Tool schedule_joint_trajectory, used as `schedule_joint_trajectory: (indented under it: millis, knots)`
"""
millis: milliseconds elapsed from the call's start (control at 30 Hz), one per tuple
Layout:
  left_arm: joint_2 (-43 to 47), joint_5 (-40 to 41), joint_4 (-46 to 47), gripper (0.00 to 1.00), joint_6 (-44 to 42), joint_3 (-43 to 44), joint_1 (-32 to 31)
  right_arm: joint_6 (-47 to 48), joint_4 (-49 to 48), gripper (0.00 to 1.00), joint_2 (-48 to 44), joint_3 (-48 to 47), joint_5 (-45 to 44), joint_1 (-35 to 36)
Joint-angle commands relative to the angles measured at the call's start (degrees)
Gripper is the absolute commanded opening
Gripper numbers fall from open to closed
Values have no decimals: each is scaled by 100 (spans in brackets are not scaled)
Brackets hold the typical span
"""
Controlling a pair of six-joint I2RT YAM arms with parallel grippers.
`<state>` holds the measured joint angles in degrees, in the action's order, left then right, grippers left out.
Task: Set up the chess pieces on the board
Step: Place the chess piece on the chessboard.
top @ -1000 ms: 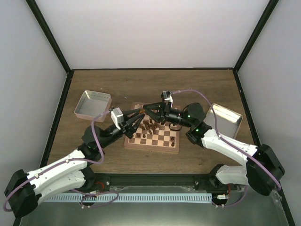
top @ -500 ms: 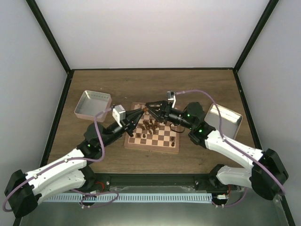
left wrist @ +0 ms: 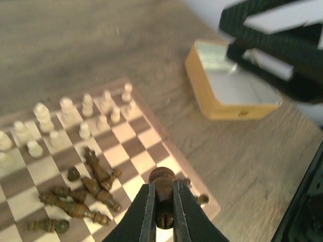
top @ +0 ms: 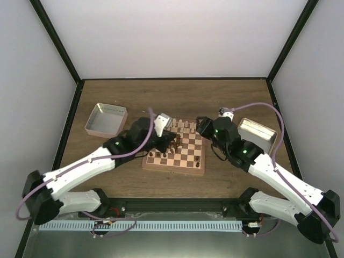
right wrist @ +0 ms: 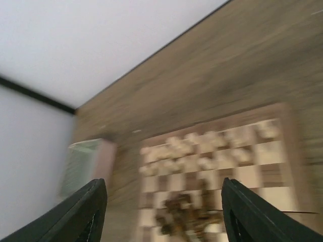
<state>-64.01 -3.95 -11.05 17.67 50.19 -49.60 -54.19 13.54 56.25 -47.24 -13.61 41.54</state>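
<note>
Dark chessman (left wrist: 162, 178) sits clamped between the left jaws, above the board (left wrist: 133, 147).

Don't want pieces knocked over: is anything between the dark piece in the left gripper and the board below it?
Nothing shows directly beneath. The left gripper holds the dark piece over a corner of the board; two small dark pieces stand close by, and fallen dark pieces lie heaped mid-board.

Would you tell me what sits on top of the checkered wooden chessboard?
Pale cream chessmen stand in rows at one edge; dark brown chessmen lie toppled in a heap. The left pincer, shut on a dark piece, hides squares beneath.
</note>
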Motion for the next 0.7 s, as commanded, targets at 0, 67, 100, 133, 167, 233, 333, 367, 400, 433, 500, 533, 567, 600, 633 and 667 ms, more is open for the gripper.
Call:
schedule_joint_trajectory:
  millis: [0, 67, 100, 133, 167, 233, 333, 367, 400, 433, 500, 533, 567, 600, 633, 667]
  knots:
    - [-930, 275, -1829, 4, 69, 928, -299, 153, 1326, 64, -321, -9, -1743, -215]
    - [-1386, 347, -2207, 4, 81, 1280, -389, 98, 1410, 64, -485, 114, -1839, -360]
    - [-1618, 380, -2378, 4, 114, 1434, -422, 41, 1460, 64, -567, 169, -1879, -432]
    - [-1824, 399, -2518, 4, 148, 1558, -451, 16, 1482, 64, -657, 227, -1943, -476]
    - [-2007, 398, -2627, 4, 169, 1674, -483, -34, 1517, 64, -742, 265, -2023, -509]
    - [-2315, 336, -2749, 4, 188, 1846, -566, -156, 1633, 64, -893, 331, -2220, -524]
    - [-2751, 228, -2832, 4, 218, 2094, -748, -316, 1792, 64, -1106, 403, -2484, -524]
    - [-2891, 225, -2886, 4, 217, 2194, -805, -391, 1856, 64, -1173, 418, -2588, -524]
    - [-3025, 242, -2927, 4, 219, 2280, -881, -484, 1931, 64, -1250, 442, -2695, -525]
    - [-3171, 251, -2971, 4, 233, 2359, -938, -523, 1967, 64, -1385, 463, -2785, -524]
    - [-3406, 269, -3049, 4, 235, 2515, -1047, -573, 2000, 64, -1589, 533, -2934, -524]
    - [-3549, 272, -3073, 4, 237, 2577, -1085, -584, 2003, 64, -1689, 565, -3012, -524]
    - [-3646, 279, -3097, 4, 237, 2643, -1120, -577, 1998, 65, -1797, 600, -3059, -524]
    - [-3736, 278, -3136, 4, 229, 2711, -1165, -563, 1988, 65, -1889, 623, -3091, -523]
    - [-3838, 278, -3199, 4, 212, 2790, -1192, -561, 1996, 65, -1956, 647, -3121, -524]
    - [-3932, 296, -3254, 4, 184, 2899, -1229, -553, 1995, 65, -2014, 666, -3148, -524]
